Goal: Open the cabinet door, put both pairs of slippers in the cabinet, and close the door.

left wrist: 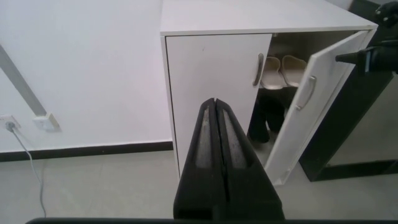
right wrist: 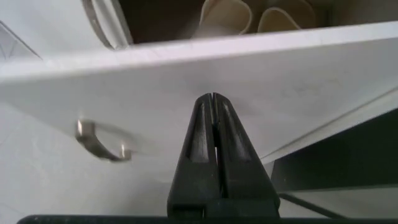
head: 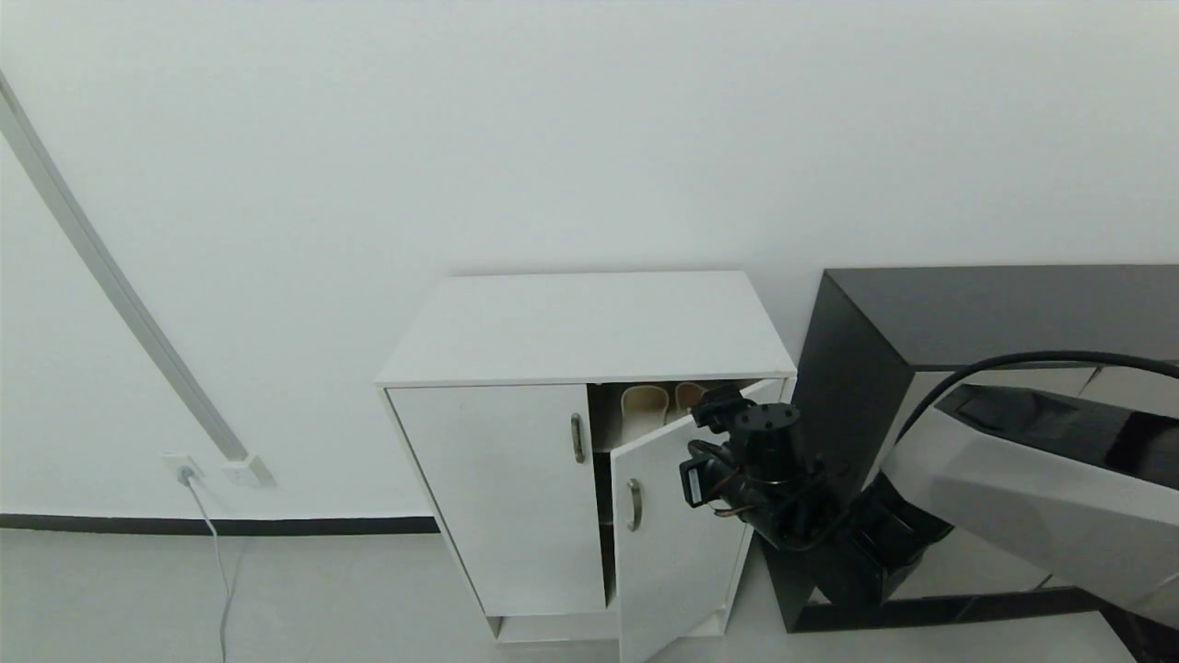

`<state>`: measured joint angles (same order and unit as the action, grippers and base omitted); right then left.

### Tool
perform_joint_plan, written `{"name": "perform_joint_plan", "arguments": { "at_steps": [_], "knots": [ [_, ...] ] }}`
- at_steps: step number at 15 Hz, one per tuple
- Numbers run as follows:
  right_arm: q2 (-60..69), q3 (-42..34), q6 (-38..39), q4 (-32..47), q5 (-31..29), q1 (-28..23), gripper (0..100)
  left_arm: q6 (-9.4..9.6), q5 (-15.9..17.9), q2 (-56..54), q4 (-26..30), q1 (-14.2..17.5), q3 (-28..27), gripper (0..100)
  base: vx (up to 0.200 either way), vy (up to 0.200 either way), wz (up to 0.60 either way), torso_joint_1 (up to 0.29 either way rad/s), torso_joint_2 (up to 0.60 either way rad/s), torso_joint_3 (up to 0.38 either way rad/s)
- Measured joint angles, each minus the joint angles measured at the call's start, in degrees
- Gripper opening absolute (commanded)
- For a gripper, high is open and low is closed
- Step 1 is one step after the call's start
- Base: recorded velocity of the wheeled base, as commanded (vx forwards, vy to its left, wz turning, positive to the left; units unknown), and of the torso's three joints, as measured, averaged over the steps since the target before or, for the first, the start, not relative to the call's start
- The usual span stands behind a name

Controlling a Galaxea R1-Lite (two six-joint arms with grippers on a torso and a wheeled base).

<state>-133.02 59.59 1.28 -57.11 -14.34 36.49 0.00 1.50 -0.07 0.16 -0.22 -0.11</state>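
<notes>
Right pincer [right wrist: 212, 98] pressed together, tips at outer face of half-open cabinet door [right wrist: 261, 62] | slippers [right wrist: 227, 14] beyond it, shelved inside | left pincer [left wrist: 214, 102] together, well back | step: likely closing; next: push door flush.

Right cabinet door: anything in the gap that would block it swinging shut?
Nothing visible. The beige slippers sit back inside the cabinet, dark shapes lie below them, also inside, and the right gripper, shut, is at the right door's outer face, not in the gap.
</notes>
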Motion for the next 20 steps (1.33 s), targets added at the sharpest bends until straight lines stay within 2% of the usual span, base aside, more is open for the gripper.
{"name": "perform_joint_plan", "arguments": {
  "at_steps": [7, 20],
  "knots": [
    [-6.5, 9.3, -0.3, 0.1, 0.0, -1.9, 0, 0.0, 0.0, 0.0, 0.0, 0.0, 0.0, 0, 0.0, 0.0, 0.0, 0.0, 0.0, 0.0],
    [-12.2, 18.8, -0.4, 0.2, -0.1, -4.1, 0, 0.0, 0.0, 0.0, 0.0, 0.0, 0.0, 0, 0.0, 0.0, 0.0, 0.0, 0.0, 0.0]
  ]
}}
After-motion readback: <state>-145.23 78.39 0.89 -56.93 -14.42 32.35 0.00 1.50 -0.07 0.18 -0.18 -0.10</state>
